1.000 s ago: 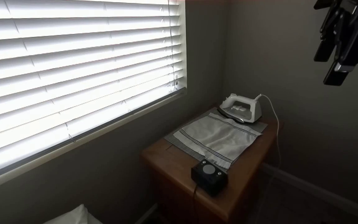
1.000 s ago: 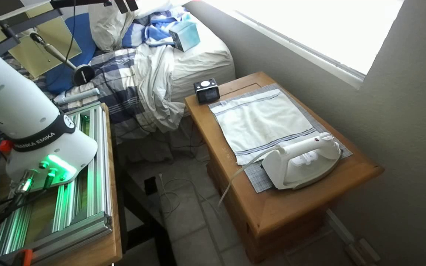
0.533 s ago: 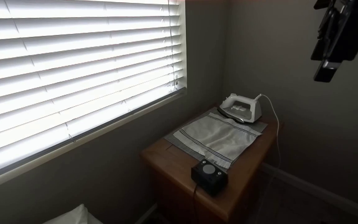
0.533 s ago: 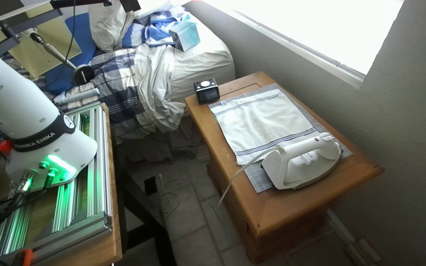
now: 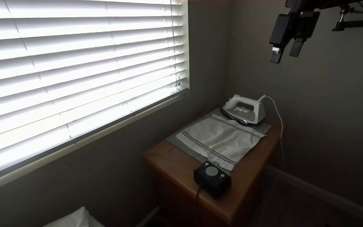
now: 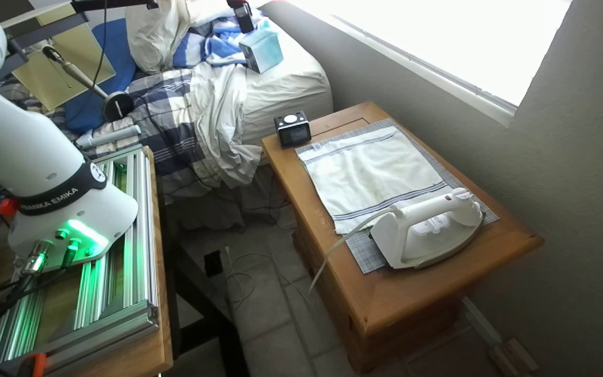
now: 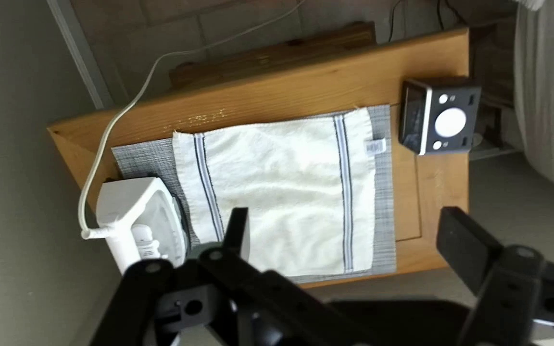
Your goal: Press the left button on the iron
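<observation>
Iron point(image 6: 430, 241) stands well apart from the 2 jaws, which are spread wide and empty.

in the wrist view i've got a striped white towel point(image 7: 286, 192) on a grey mat point(image 7: 384, 202) atop a wooden nightstand point(image 7: 282, 98) across the middle of the frame, and a black box point(image 7: 432, 117) with a round white dial point(image 7: 450, 122) at the upper right. in an exterior view bright window blinds point(image 5: 83, 63) take up my upper left. in an exterior view i see a bed point(image 6: 296, 84) toward the top left, plaid bedding point(image 6: 168, 94) and a pale blue box point(image 6: 262, 51) on it.
</observation>
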